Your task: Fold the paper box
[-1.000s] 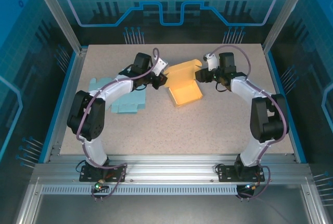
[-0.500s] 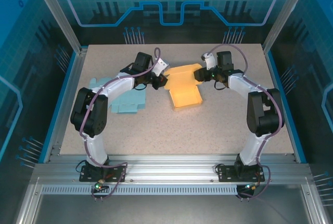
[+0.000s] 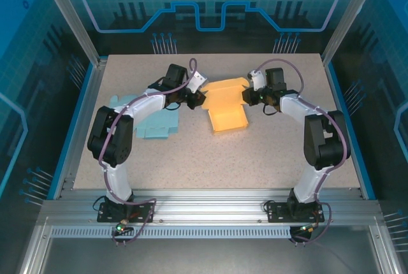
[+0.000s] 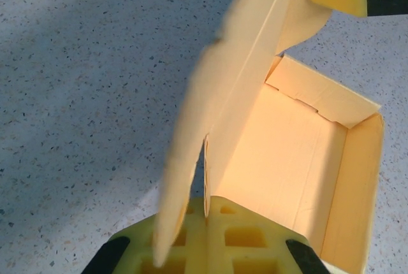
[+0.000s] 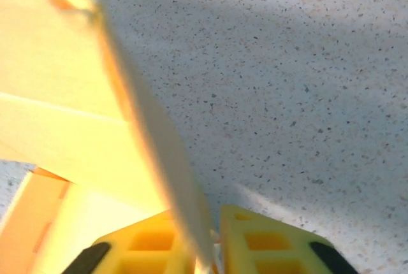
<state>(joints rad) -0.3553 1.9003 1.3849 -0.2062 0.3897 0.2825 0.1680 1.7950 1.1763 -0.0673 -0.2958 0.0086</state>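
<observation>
The yellow paper box (image 3: 228,116) lies open at the table's middle, its lid panel (image 3: 224,88) raised toward the back. My left gripper (image 3: 203,99) is at the box's left edge, shut on a thin side wall (image 4: 210,159) that runs between its yellow fingers (image 4: 191,248). In the left wrist view the box's open interior (image 4: 287,165) lies to the right. My right gripper (image 3: 246,98) is at the box's right edge, and a blurred yellow flap (image 5: 159,146) runs down between its fingers (image 5: 268,242), which are closing on it.
A flat light blue paper cutout (image 3: 152,121) lies on the speckled table (image 3: 268,153) left of the yellow box, partly under my left arm. Metal frame posts and blue walls ring the table.
My right gripper is closing onto the box's right flap. The box has turned slightly and sits squarer between the two grippers. The left gripper has kept its hold.
</observation>
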